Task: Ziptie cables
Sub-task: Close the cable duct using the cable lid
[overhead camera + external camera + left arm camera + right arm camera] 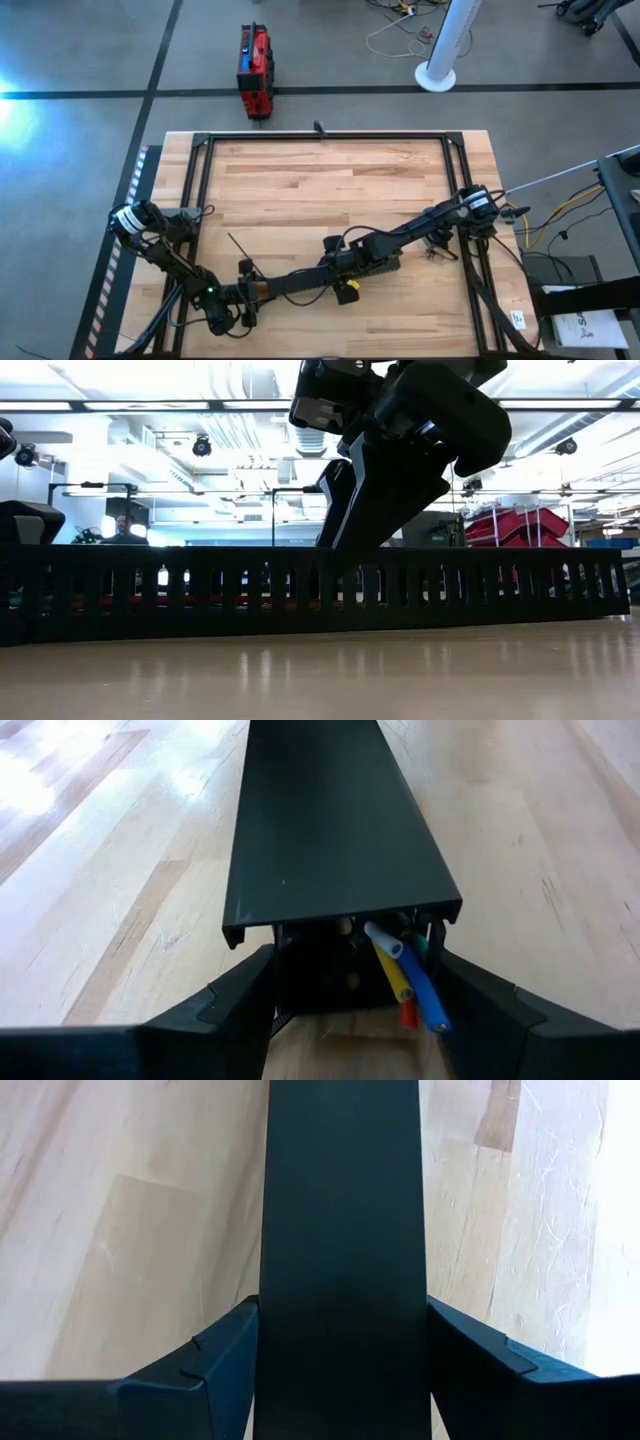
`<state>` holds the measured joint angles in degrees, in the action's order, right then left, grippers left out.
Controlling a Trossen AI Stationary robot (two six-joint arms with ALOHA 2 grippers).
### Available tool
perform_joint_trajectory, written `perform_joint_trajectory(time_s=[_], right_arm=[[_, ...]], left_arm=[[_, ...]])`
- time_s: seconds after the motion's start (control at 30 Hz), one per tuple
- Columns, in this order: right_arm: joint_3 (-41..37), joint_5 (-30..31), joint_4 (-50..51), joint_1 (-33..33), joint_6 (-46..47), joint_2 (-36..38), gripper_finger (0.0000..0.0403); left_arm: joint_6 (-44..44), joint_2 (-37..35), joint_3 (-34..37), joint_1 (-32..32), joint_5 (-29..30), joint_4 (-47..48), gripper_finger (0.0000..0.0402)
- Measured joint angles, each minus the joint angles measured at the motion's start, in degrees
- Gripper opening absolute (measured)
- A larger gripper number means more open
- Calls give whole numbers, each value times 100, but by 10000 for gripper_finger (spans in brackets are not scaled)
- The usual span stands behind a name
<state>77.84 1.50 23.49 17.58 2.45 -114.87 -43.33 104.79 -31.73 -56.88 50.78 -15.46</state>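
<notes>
A long black slotted bar (200,590) with a flat lid (330,820) lies across the near part of the wooden table (320,190). The cables (405,975), white, yellow, blue, red and green, run inside it, and their ends stick out of its open end. My left gripper (350,975) is shut on that end, near the table's near left corner (248,290). My right gripper (340,1320) is shut on the bar farther along (338,278), coming down on it in the low view (345,540). My left gripper pinches the bar's open end between its two fingers, one on each side wall (262,970). The fingers (470,1000) slant down and lie along the bar. The cable ends poke out between them. Whether this end rests on the table I cannot tell. My right gripper pinches the bar's two long sides (262,1330) between its fingers (470,1350), about midway along the stretch that shows in the low view. It comes steeply from above, and the lid fills the gap. The bar's underside rests level on the table (330,628).
Black frame rails (320,135) run along the table's far, left and right edges. A small tangle of dark wire (437,250) lies near the right rail, a thin dark strip (238,247) by the left gripper. A red case (254,70) stands on the floor beyond.
</notes>
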Motion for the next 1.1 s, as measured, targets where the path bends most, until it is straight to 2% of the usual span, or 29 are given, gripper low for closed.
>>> perform_joint_trajectory(time_s=[1.1], right_arm=[[-68,-377,-87,-30,49,-33,220]], left_arm=[[-116,0,-2,-4,9,0,227]])
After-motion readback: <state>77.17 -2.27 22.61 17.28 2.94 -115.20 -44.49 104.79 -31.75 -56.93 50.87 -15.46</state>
